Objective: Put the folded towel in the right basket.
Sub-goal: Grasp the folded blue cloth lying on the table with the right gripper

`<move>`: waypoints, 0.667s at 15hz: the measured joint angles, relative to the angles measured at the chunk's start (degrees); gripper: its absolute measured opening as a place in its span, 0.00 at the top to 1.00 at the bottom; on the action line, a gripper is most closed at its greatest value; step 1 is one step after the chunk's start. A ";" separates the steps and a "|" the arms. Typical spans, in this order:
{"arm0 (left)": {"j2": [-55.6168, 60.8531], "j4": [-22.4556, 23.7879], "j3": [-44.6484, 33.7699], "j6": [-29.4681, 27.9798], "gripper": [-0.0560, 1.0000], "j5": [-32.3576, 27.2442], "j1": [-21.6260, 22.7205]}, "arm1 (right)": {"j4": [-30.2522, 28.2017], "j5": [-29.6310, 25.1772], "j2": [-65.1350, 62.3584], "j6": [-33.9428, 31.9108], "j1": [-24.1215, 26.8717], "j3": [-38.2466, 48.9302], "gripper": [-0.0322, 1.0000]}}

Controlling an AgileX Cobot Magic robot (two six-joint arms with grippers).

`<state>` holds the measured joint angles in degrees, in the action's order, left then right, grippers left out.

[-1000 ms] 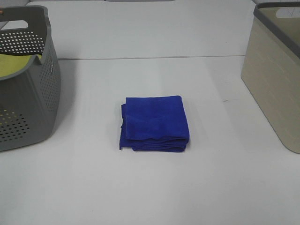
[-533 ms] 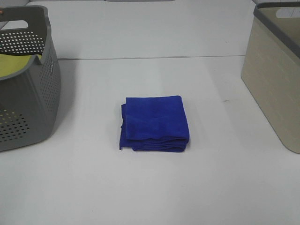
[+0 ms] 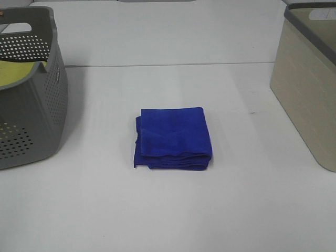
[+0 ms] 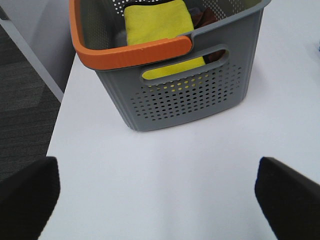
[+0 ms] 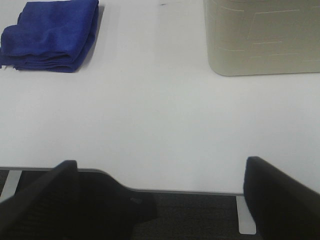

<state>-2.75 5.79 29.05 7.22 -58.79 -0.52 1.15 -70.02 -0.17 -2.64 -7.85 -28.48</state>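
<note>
My left pincer (image 4: 159, 197) hung above table (image 4: 165, 160), fingers spread wide, facing grey perforated basket (image 4: 185, 100) with orange handle. My right pincer (image 5: 165, 197) was likewise spread, poised over table's near edge. Folded blue towel (image 3: 174, 138) lay flat mid-table, between baskets, well apart from both. Grey basket held yellow cloth (image 4: 159, 25) plus darker item I couldn't identify. Beige right basket (image 3: 310, 89): inside hidden.

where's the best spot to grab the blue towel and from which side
Probably the right edge of the blue towel, pinched from above through all layers by the right gripper. It lies flat and thick, its near edge shows loose stacked layers, and the beige basket stands on that side.
</note>
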 joint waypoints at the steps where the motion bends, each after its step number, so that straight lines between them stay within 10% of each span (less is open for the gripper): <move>1: 0.00 0.00 0.00 0.00 0.01 0.00 0.00 | 0.00 0.00 0.00 0.00 0.00 0.00 0.15; 10: 0.00 0.00 0.00 0.00 0.01 0.00 0.00 | 3.09 0.74 9.74 -0.92 0.00 -8.25 0.16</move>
<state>-2.75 5.79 29.05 7.22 -58.79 -0.52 4.24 -69.27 9.57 -3.55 -7.85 -36.73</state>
